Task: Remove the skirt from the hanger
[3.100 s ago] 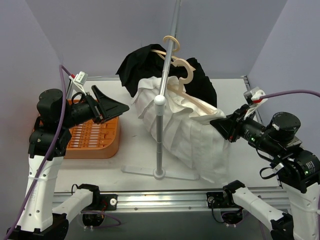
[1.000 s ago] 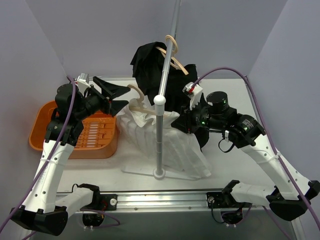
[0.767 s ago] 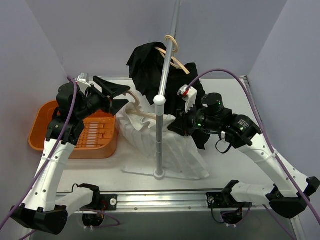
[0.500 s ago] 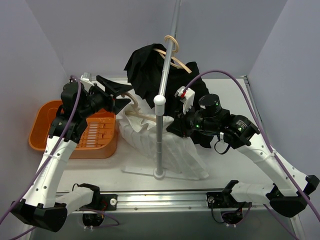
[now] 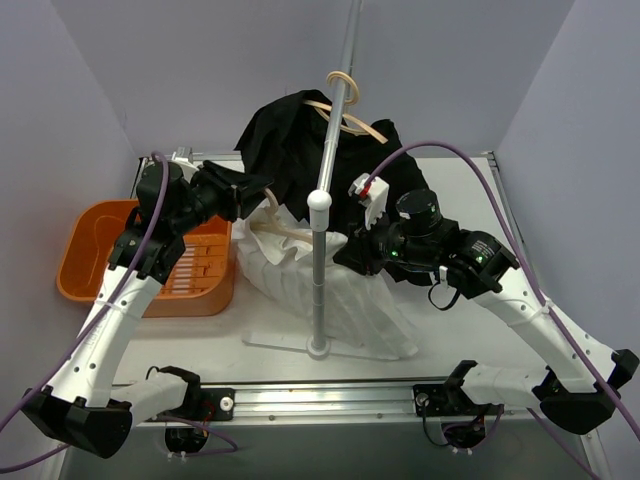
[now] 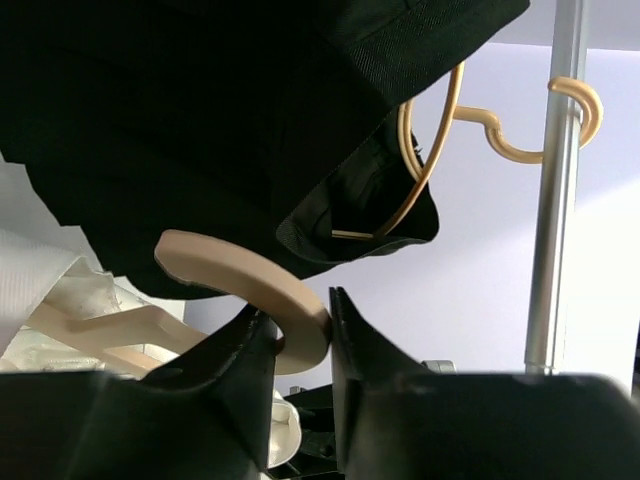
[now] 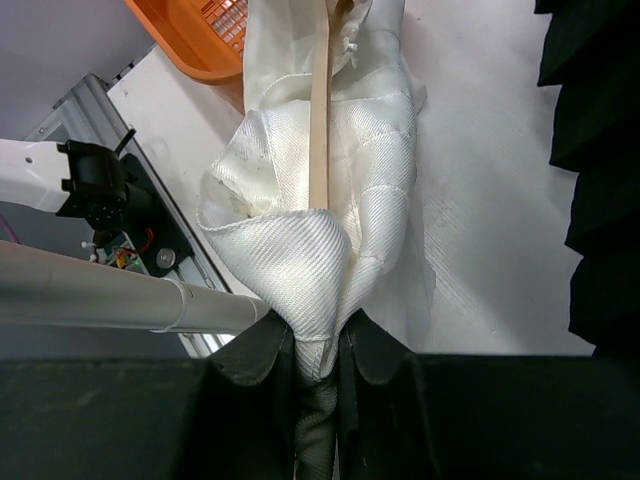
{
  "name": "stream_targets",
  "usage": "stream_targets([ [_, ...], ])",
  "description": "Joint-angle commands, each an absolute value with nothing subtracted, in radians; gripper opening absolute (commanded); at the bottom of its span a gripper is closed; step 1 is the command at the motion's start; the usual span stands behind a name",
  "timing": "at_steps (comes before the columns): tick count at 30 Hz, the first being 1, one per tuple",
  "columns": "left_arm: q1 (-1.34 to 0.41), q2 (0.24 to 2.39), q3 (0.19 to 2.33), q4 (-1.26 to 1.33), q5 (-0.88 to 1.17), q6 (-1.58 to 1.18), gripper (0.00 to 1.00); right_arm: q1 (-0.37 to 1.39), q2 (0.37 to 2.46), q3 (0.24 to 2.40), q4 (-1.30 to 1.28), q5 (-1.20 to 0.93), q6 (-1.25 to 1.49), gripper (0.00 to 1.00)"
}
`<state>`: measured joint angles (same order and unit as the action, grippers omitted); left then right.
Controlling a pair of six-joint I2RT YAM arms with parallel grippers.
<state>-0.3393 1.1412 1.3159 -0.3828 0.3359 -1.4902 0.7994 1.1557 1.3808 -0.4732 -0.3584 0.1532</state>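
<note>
1. Right wrist view: the right gripper [image 7: 318, 345] is clenched on a fold of the white pleated fabric skirt [image 7: 300, 250], seemingly to drag it off.
2. The left gripper [image 6: 298, 325] pinches the beige wooden hanger [image 6: 235, 278] carrying the skirt, steadying it.
3. Farthest back hangs a black garment [image 5: 290, 140].

The left gripper [image 6: 300, 335] clamps its 2 fingers on the curved hook of a pale wooden hanger [image 6: 235, 275]. A black garment [image 6: 200, 120] drapes above, the white skirt [image 6: 35, 285] bunches at left, and a thinner hanger [image 6: 440, 140] hooks a metal pole [image 6: 553, 200] at right.
</note>
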Motion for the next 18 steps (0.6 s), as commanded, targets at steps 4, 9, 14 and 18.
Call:
stream_targets([
  [4,-0.344,1.124,1.307,-0.230,0.308,-1.586,0.02,0.816,1.147,1.394,-0.440,-0.385,0.140,0.00],
  [9,-0.348,1.114,1.281,-0.199,0.301,-1.577,0.02,0.815,1.157,1.427,-0.486,-0.364,0.158,0.13],
  [14,-0.354,1.123,1.304,-0.206,0.304,-1.560,0.02,0.816,1.155,1.480,-0.534,-0.305,0.172,0.50],
  [18,-0.356,1.135,1.331,-0.229,0.307,-1.539,0.02,0.816,1.154,1.529,-0.551,-0.293,0.175,0.61],
])
